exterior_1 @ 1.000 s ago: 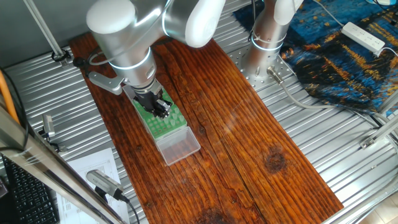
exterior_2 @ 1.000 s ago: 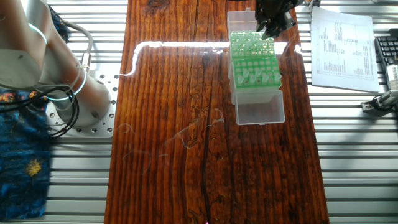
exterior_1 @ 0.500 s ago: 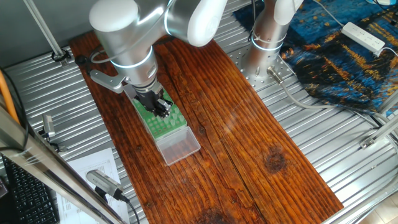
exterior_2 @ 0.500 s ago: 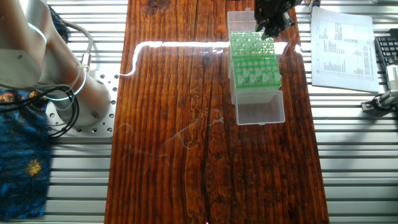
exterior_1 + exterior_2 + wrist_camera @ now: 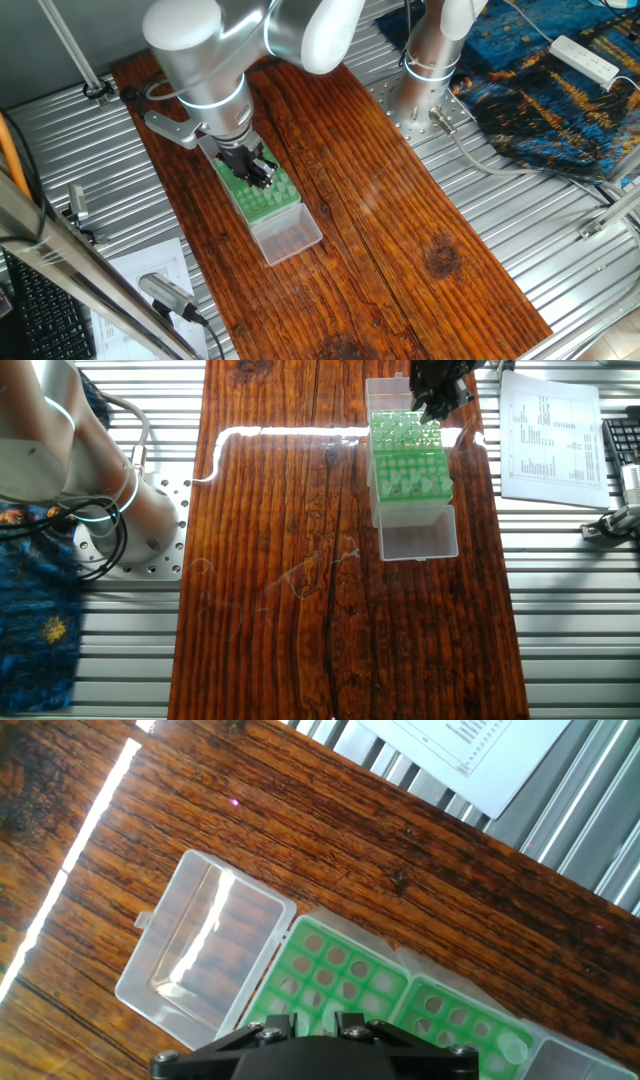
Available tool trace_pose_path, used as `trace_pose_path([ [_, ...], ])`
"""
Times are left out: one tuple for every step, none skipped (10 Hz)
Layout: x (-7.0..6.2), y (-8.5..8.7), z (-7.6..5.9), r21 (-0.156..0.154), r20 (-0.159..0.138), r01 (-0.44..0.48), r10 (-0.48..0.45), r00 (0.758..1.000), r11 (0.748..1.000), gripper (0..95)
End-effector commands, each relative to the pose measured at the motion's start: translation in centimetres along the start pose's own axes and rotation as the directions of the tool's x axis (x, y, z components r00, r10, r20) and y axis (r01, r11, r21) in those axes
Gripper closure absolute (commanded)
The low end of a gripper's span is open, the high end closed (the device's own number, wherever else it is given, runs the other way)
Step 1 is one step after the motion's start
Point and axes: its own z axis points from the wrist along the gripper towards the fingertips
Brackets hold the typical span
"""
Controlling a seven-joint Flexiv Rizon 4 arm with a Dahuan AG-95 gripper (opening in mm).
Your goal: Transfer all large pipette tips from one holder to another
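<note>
Two green holders stand end to end on the wooden board, the far one (image 5: 392, 430) and the near one (image 5: 410, 464). Pale large pipette tips (image 5: 415, 484) show in the near holder, and one pale tip (image 5: 512, 1048) shows in the hand view. My gripper (image 5: 434, 407) hangs low over the far holder's right edge, also seen from the other side (image 5: 259, 171). In the hand view the two fingers (image 5: 272, 1024) stand close together right above the green grid (image 5: 335, 970). Whether a tip sits between them is hidden.
A clear open lid (image 5: 418, 540) lies at the near end of the holders, and another (image 5: 388, 395) at the far end. A printed sheet (image 5: 550, 430) lies on the metal table to the right. The arm's base (image 5: 100, 510) stands left of the board.
</note>
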Motion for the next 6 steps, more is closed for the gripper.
trace_pose_path([
  [0.00, 0.00, 0.03, 0.002, 0.002, -0.011, 0.011, 1.000, 1.000, 76.0],
  [0.00, -0.01, 0.03, 0.004, 0.001, -0.018, 0.018, 1.000, 1.000, 76.0],
  [-0.04, -0.03, 0.03, 0.005, 0.001, -0.030, 0.030, 1.000, 1.000, 76.0],
  [-0.11, -0.11, 0.12, 0.010, 0.002, -0.044, 0.044, 0.999, 0.999, 76.0],
  [-0.20, -0.24, 0.30, 0.013, 0.004, -0.050, 0.050, 0.999, 0.999, 76.0],
  [-0.27, -0.34, 0.45, 0.014, 0.006, -0.053, 0.052, 0.999, 0.999, 76.0],
])
